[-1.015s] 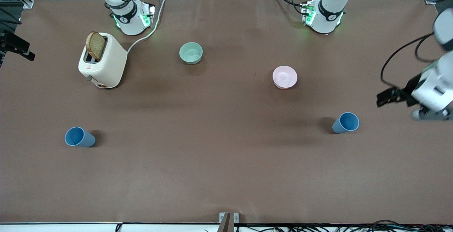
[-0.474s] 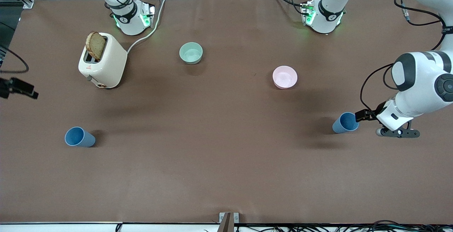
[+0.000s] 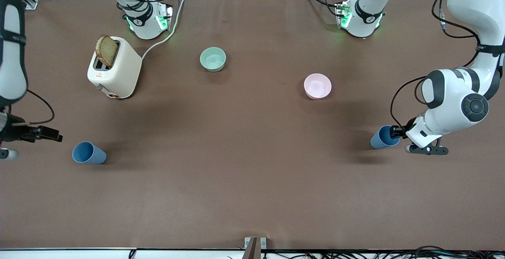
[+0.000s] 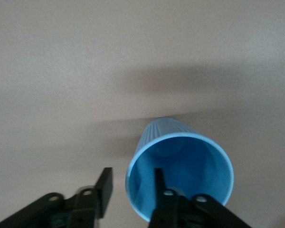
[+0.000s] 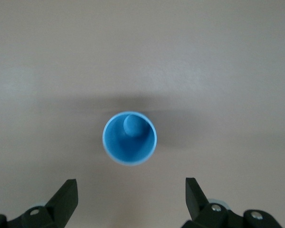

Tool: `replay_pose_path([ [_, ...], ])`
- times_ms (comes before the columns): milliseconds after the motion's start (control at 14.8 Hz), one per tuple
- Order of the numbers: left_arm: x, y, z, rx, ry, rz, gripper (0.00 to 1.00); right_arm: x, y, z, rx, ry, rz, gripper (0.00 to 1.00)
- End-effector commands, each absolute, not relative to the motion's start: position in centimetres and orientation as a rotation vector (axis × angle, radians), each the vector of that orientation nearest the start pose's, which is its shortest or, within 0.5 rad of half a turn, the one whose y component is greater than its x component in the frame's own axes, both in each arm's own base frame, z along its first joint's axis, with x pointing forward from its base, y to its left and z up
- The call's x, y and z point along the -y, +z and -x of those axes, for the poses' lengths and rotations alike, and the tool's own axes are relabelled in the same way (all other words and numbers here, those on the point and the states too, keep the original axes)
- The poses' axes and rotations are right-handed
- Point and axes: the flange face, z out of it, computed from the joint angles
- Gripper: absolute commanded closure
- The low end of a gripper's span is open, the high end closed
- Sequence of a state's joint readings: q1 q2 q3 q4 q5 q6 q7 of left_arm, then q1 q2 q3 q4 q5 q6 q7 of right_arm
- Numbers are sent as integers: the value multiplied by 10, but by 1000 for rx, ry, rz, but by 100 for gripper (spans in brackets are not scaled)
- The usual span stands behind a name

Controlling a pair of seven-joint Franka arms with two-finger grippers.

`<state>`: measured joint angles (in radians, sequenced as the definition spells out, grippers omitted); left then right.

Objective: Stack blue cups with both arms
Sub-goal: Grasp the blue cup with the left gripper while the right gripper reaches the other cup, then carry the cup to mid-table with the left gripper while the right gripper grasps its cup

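The left gripper (image 3: 395, 132) is straddling the rim of the cup (image 3: 384, 137) at the frame's right edge, fingers (image 4: 104, 186) spread, one inside and one outside the wall; judging by this, it should settle a little deeper and pinch gently so the thin wall neither slips nor tips. The right gripper (image 3: 53, 136) is hanging at the left edge, fingers wide apart, over the table beside the other cup (image 3: 88, 153), and needs centring first. Both cups are standing upright, plain matte blue tapered tumblers on a smooth brown table (image 3: 244, 180).
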<state>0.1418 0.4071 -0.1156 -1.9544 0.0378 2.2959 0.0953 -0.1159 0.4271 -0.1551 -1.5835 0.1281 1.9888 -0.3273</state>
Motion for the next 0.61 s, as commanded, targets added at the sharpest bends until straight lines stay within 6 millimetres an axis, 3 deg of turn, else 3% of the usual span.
replay_pose_path([
  [0,-16,266,-613,-133,75,3171,96,178,349,-663,74,-27,3051,0],
  [135,-11,273,-613,-114,66,3173,100,190,324,-663,73,-23,3036,1],
  [203,3,286,-613,-120,48,3178,100,188,314,-664,58,-22,3015,1],
  [338,43,322,-604,-80,80,3186,100,190,290,-665,77,-12,3010,6],
  [541,129,356,-568,9,157,3180,100,194,268,-660,76,26,3000,25],
])
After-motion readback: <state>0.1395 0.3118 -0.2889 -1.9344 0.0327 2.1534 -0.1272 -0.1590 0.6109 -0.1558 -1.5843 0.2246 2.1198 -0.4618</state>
